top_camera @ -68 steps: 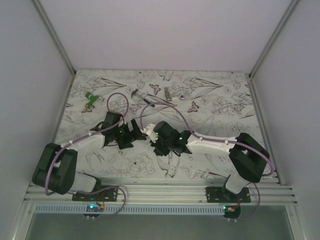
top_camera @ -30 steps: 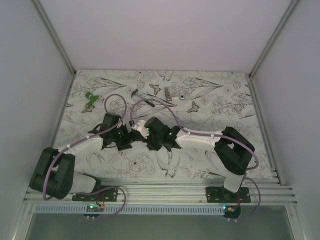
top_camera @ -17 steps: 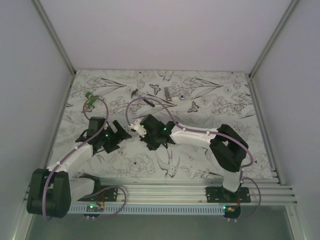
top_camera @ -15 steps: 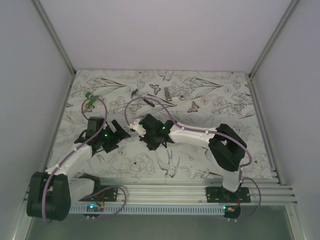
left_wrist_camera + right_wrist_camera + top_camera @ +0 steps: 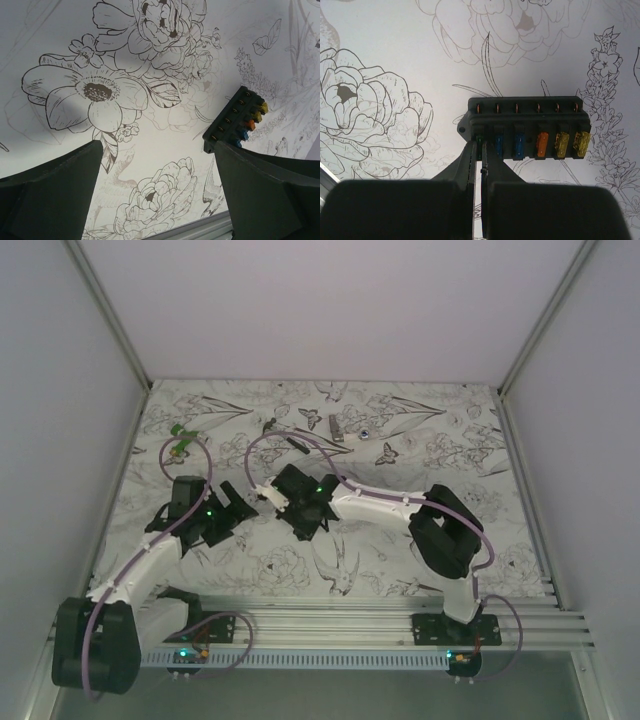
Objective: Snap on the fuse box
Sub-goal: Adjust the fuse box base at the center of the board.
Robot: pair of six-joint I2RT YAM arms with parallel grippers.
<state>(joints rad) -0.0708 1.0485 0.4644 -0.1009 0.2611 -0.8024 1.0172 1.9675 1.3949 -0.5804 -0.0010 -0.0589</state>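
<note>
The fuse box [image 5: 527,127] is a flat black box lying on the flower-print table, with green, blue, orange and yellow fuses in a row. My right gripper [image 5: 481,145] is shut, its fingertips meeting at the box's left end, over the green fuse. My left gripper [image 5: 160,200] is open and holds nothing. The fuse box [image 5: 237,120] lies ahead of its right finger [image 5: 270,195], apart from it. From above, the left gripper [image 5: 238,505] sits left of the right gripper [image 5: 303,525], which hides the box.
A green plastic piece [image 5: 181,435] lies at the far left. A thin dark stick tool [image 5: 295,445], a small grey part [image 5: 337,430] and a tiny round item [image 5: 365,432] lie at the back. A metal rail [image 5: 320,620] runs along the near edge.
The left arm has drawn back to the left, away from the right gripper. The right arm has leaned further left, with its fingertips staying near the same place. Both grippers keep their states.
</note>
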